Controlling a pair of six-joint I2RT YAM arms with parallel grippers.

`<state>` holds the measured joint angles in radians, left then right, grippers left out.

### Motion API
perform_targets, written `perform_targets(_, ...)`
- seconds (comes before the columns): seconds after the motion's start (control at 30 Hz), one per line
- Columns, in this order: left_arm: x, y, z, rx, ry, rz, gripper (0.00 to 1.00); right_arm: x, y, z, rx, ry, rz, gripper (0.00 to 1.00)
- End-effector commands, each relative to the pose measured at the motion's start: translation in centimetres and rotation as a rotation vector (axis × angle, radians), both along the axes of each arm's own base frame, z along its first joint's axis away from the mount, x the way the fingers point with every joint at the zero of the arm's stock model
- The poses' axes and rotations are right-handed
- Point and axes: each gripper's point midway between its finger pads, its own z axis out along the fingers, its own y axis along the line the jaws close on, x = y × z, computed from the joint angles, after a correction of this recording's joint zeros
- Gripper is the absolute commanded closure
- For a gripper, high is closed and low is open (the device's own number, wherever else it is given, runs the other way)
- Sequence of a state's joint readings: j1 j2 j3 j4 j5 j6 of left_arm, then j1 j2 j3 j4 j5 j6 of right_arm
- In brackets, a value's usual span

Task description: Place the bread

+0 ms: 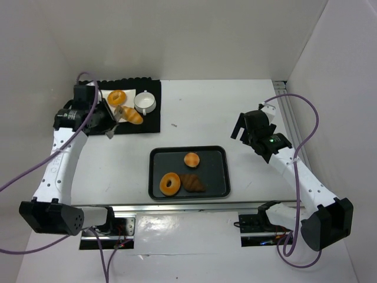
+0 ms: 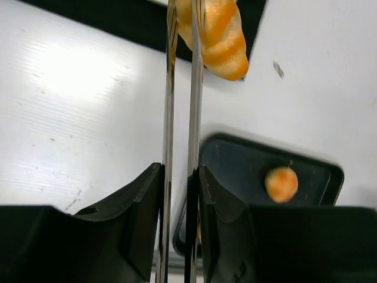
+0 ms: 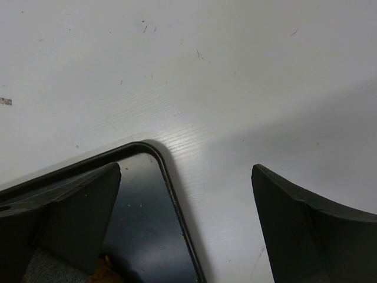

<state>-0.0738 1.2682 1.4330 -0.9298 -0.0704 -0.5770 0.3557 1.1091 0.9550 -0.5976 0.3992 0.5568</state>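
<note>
My left gripper (image 1: 108, 122) (image 2: 179, 177) is shut on a pair of metal tongs (image 2: 182, 88). The tongs' tips pinch a twisted orange bread roll (image 1: 132, 116) (image 2: 222, 36) over the black mat (image 1: 147, 121). Whether the roll is off the mat I cannot tell. A black tray (image 1: 219, 171) (image 2: 247, 171) lies mid-table with a round bun (image 1: 191, 159) (image 2: 281, 183), a doughnut (image 1: 170, 184) and a croissant (image 1: 193, 183) on it. My right gripper (image 1: 250, 125) (image 3: 185, 183) hangs open and holds nothing, over the tray's corner (image 3: 154, 150).
On the mat, a second doughnut (image 1: 116, 97) lies on white paper and a white cup (image 1: 145, 102) stands beside it. White walls close in the table at the back and right. Purple cables loop from both arms.
</note>
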Motion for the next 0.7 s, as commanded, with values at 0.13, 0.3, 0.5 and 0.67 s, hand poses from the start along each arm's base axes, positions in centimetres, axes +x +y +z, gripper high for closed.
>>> perform_targets(0.13, 5.5, 6.3, 0.9, -0.040, -0.145, 0.168, 1.00, 0.5, 0.7, 0.2, 0.014, -0.020, 0.019, 0.01)
perform_targets(0.3, 9.2, 8.2, -1.0, -0.039, -0.106, 0.215, 1.00, 0.7, 0.7, 0.1, 0.014, -0.020, 0.019, 0.01)
perform_targets(0.5, 11.6, 8.5, -3.1, -0.039, -0.102, 0.202, 1.00, 0.9, 0.8, -0.9, 0.003, 0.012, 0.019, 0.01)
perform_targets(0.67, 11.8, 8.6, -4.3, -0.011, -0.077, 0.195, 0.79, 0.9, 0.8, -0.9, 0.003, 0.012, 0.019, 0.01)
